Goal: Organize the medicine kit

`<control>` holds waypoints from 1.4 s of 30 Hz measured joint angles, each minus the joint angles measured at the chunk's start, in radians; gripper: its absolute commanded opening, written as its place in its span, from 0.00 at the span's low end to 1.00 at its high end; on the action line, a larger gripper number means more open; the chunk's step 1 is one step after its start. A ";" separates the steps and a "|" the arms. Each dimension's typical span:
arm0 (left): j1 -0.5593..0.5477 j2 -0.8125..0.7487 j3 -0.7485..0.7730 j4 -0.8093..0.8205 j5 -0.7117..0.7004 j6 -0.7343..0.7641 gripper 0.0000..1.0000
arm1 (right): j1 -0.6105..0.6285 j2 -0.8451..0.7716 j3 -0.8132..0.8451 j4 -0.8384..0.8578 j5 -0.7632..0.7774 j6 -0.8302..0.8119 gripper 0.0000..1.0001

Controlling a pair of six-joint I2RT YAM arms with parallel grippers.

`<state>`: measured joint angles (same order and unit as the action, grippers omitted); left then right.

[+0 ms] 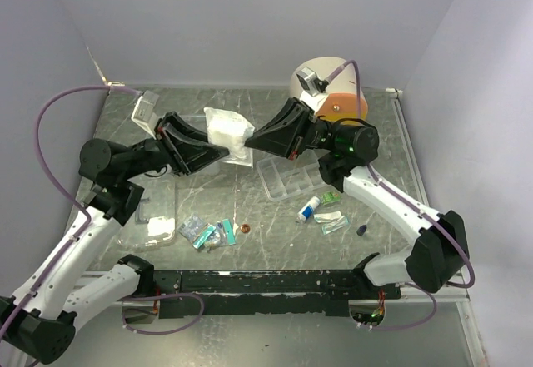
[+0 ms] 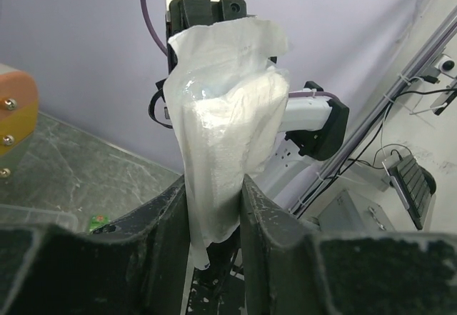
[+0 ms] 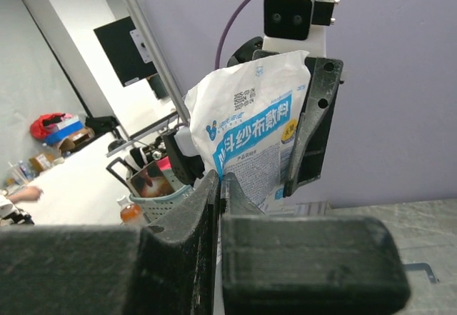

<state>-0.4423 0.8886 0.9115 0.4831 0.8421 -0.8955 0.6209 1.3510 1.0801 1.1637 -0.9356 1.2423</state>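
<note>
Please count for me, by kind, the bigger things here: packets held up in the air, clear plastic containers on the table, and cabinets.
Gauze packet held in the air: 1
Clear plastic containers: 2, the divided tray and the clear box
Rounded cabinet: 1
Total: 4

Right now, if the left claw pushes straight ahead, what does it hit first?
The gauze packet that the right claw pinches; just beyond, likely the right claw, facing it on the packet's other side.
</note>
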 measured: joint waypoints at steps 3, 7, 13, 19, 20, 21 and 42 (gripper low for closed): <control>0.000 -0.013 0.000 0.005 0.000 0.010 0.43 | 0.000 -0.017 -0.009 -0.021 0.001 -0.023 0.00; 0.000 -0.042 -0.002 0.028 -0.003 0.022 0.47 | 0.000 -0.050 -0.023 -0.073 0.005 -0.065 0.00; 0.000 -0.061 -0.003 0.057 -0.011 0.027 0.25 | 0.000 -0.066 -0.028 -0.115 0.011 -0.099 0.00; 0.000 -0.058 -0.011 0.042 -0.034 0.053 0.14 | 0.000 -0.076 -0.040 -0.160 0.034 -0.127 0.27; 0.000 -0.058 -0.011 0.030 -0.040 0.063 0.13 | 0.000 -0.082 -0.045 -0.179 0.042 -0.141 0.33; 0.000 -0.059 -0.011 0.014 -0.050 0.074 0.13 | -0.001 -0.093 -0.049 -0.208 0.053 -0.159 0.40; -0.001 0.196 0.229 -0.772 -0.545 0.517 0.16 | -0.003 -0.356 -0.176 -0.941 0.639 -0.633 0.54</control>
<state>-0.4435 1.0851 1.1400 -0.2886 0.2974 -0.3786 0.6182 0.9955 0.9039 0.2226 -0.2962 0.6090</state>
